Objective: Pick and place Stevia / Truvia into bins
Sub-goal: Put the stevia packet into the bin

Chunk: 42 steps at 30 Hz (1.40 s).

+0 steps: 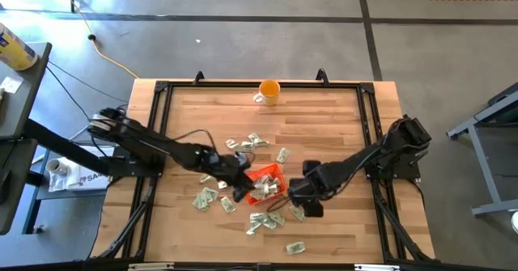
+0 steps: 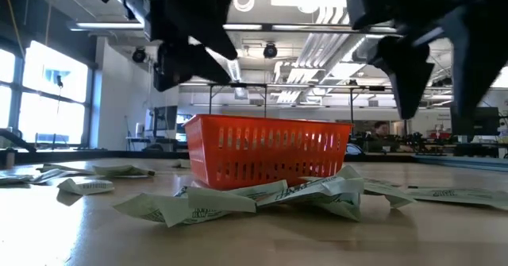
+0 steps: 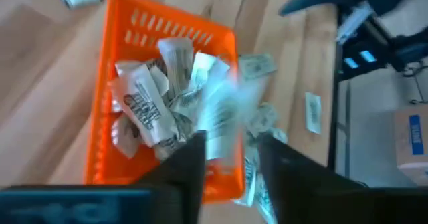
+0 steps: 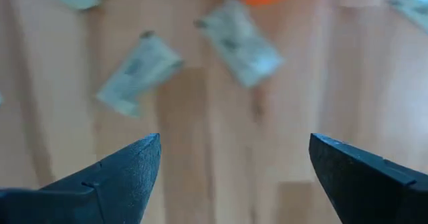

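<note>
Left tool (image 3: 231,158) hangs over the small orange-red slotted plastic tray (image 1: 271,171), jaws parted around a blurred pale-green paper sachet (image 3: 217,117) — right tool (image 4: 234,167), wide open, hovers over loose sachets (image 4: 137,70) on the wooden counter (image 1: 324,125) at the tray's four o'clock.

I see a round orange mug with a white handle (image 1: 268,91) standing near the far edge of the light wooden slatted table (image 1: 324,129). A yellow cable (image 1: 109,59) trails over the grey floor beyond the table's far left corner.
</note>
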Motion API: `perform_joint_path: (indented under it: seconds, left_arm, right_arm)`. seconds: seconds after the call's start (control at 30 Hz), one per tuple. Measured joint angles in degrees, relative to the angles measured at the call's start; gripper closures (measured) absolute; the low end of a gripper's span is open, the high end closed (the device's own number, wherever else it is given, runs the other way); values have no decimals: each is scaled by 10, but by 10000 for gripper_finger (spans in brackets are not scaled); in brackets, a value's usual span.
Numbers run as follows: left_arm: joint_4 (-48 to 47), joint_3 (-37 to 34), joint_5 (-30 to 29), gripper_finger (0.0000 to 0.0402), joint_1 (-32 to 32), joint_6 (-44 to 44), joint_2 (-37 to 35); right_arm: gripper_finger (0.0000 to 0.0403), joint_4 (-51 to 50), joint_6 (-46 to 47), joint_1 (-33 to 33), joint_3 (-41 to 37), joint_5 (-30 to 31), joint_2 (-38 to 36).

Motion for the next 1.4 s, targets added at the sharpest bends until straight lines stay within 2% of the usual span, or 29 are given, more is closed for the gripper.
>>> perform_joint_path:
  seconds: [0.07, 0.17, 0.3, 0.43, 0.57, 0.67, 0.8, 0.87, 0.97, 1.07, 1.13, 1.2, 1.3, 1.4]
  left_arm:
    - [-5, 14, 15, 177, -1, -6, 19]
    - [-34, 37, 72, 119, -1, -20, 30]
    - [-138, 72, 76, 87, -9, -33, 26]
    - [-261, 123, 44, 99, -25, -14, 20]
    - [-396, 178, 36, 133, -42, 10, 20]
    - [-488, 198, 12, 160, -55, 15, 20]
    - [-593, 209, -2, 191, -69, 18, 16]
    - [-644, 201, -18, 203, -78, 12, 14]
    - [-692, 176, -57, 214, -94, -18, -8]
    - [-685, 121, -70, 220, -103, -62, -55]
    - [-649, 76, -78, 220, -102, -103, -95]
    - [-621, 24, -91, 220, -100, -135, -138]
    - [-569, -48, -92, 220, -84, -161, -190]
    - [-562, -102, -93, 218, -65, -181, -224]
  right_arm:
    - [34, 40, -1, 20, -20, -5, 0]
    - [34, 117, 10, 50, -50, -8, 0]
    - [34, 239, 46, 82, -98, 9, 0]
    - [34, 343, 89, 97, -145, 58, 8]
    - [42, 349, 143, 100, -161, 98, 32]
    - [69, 349, 164, 107, -158, 105, 49]
    - [130, 353, 177, 128, -148, 136, 73]
    - [169, 352, 186, 139, -144, 147, 82]
    - [236, 343, 199, 141, -136, 125, 87]
    - [318, 307, 212, 130, -117, 79, 84]
    - [373, 269, 210, 122, -97, 70, 81]
    - [390, 207, 192, 118, -71, 89, 77]
    - [379, 123, 178, 99, -22, 108, 66]
    - [390, 69, 147, 81, 17, 129, 47]
